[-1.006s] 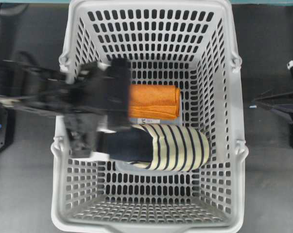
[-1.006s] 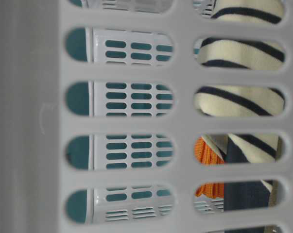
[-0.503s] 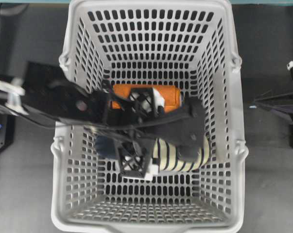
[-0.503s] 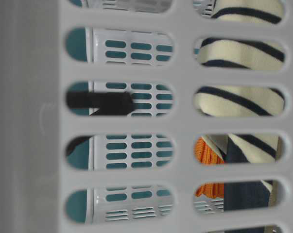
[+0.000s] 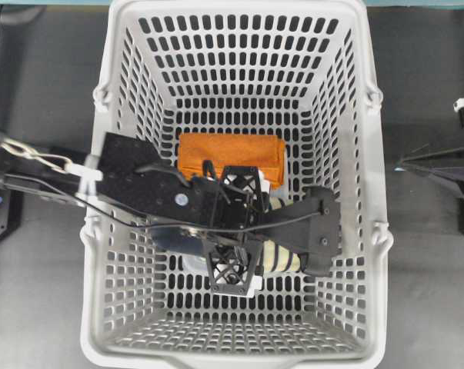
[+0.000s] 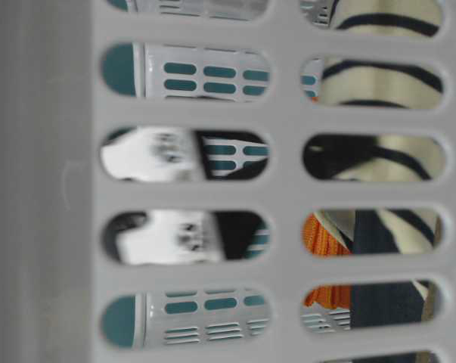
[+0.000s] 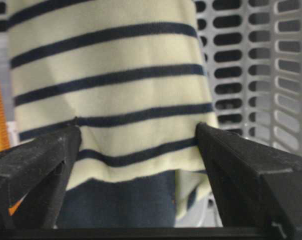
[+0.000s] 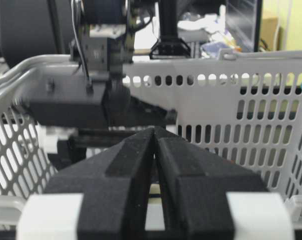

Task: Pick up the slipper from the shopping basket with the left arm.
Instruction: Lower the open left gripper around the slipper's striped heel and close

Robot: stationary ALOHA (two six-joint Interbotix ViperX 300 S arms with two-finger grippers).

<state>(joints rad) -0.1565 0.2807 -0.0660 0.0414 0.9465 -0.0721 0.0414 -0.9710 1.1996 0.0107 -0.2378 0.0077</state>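
The cream, navy-striped slipper (image 5: 280, 258) lies on the floor of the light-grey shopping basket (image 5: 376, 177), mostly hidden under my left arm. My left gripper (image 5: 235, 227) is down inside the basket, open wide. In the left wrist view the slipper (image 7: 110, 90) fills the frame, and the gripper (image 7: 136, 125) straddles its striped upper with both fingertips at its sides. Its navy insole shows below. Through the basket slots the slipper (image 6: 379, 83) shows beside blurred gripper parts (image 6: 167, 155). My right gripper (image 5: 416, 163) is shut (image 8: 155, 131) and stays outside the basket.
A folded orange cloth (image 5: 230, 157) lies just behind the slipper and also shows in the table-level view (image 6: 322, 242). The tall slotted basket walls (image 8: 261, 75) enclose the left gripper on all sides. The dark table (image 5: 424, 292) surrounds the basket.
My left arm has reached over the basket's left rim and dropped inside, from above the orange cloth down onto the slipper, which it now covers. The right arm has not moved.
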